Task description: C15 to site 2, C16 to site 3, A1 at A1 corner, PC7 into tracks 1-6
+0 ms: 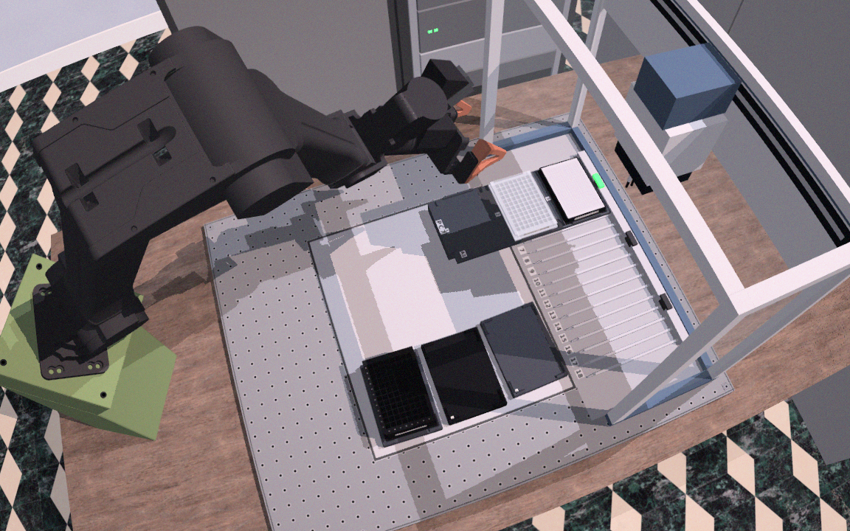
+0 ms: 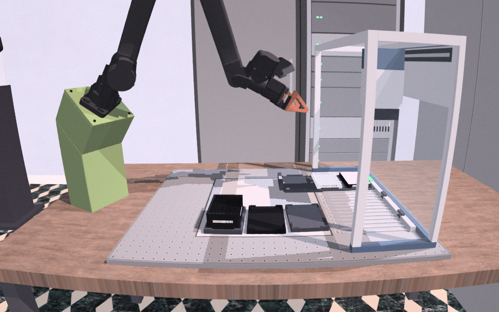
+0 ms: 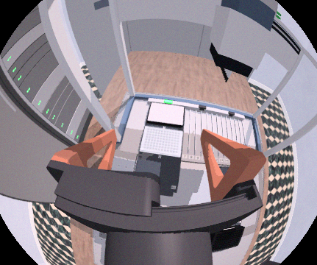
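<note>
Seen from above, the plate carrier PC7 (image 1: 474,227) lies in the leftmost tracks of the loading rails (image 1: 603,277), its far end by a lit green lamp (image 1: 598,181); the 96-well plate C15 (image 1: 522,205) sits on its middle site, the 384-well plate C16 (image 1: 571,188) on the far one, and the site next to the handle is bare. The deep-well block C51 (image 1: 398,394) stands on the nearest nest. These plates look like light, stiff plastic, best pinched across the short sides; the carrier seems heavier and likely slides if pushed at its handle end. From the side, the gripper (image 2: 297,105) hangs high above the carrier, well apart from it, over a perforated deck (image 2: 158,236) on a wooden bench (image 2: 50,248), with server racks (image 2: 334,116) behind. At the wrist, the orange fingers stand spread wide, holding nothing.
</note>
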Controlling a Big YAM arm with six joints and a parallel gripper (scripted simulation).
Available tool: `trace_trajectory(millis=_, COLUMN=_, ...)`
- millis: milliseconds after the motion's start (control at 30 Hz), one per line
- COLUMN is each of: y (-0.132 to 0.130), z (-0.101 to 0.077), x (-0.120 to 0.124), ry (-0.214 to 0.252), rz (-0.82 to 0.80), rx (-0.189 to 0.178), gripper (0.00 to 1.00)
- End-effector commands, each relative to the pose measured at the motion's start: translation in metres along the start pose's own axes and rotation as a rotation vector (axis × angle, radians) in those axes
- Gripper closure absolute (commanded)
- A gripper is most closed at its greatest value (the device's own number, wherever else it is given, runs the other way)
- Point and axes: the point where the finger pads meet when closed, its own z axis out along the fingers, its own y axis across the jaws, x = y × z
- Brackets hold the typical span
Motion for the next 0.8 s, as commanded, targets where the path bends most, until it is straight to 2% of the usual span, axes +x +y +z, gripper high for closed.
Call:
trace_trajectory(millis=0, y=0.001, z=-0.015, x=-0.018, ry=-0.052, rz=0.011, rx=0.005, gripper=0.00)
trace_trajectory(millis=133, y=0.003, z=-0.022, x=-0.014, ry=-0.052, rz=0.011, rx=0.005, gripper=0.00)
trace_trajectory(millis=167, y=-0.005, z=-0.023, x=-0.008, ry=-0.045, rz=0.011, rx=0.020, gripper=0.00)
trace_trajectory(millis=233, y=0.005, z=-0.031, x=-0.007, ry=-0.051, rz=0.011, rx=0.005, gripper=0.00)
trace_trajectory(millis=633, y=0.017, z=-0.071, x=0.019, ry=-0.046, rz=0.011, rx=0.003, gripper=0.00)
trace_trajectory(millis=733, y=0.014, z=-0.073, x=0.025, ry=-0.038, rz=0.011, rx=0.012, gripper=0.00)
trace_trajectory(millis=767, y=0.021, z=-0.077, x=0.027, ry=-0.039, rz=0.009, rx=0.000, gripper=0.00)
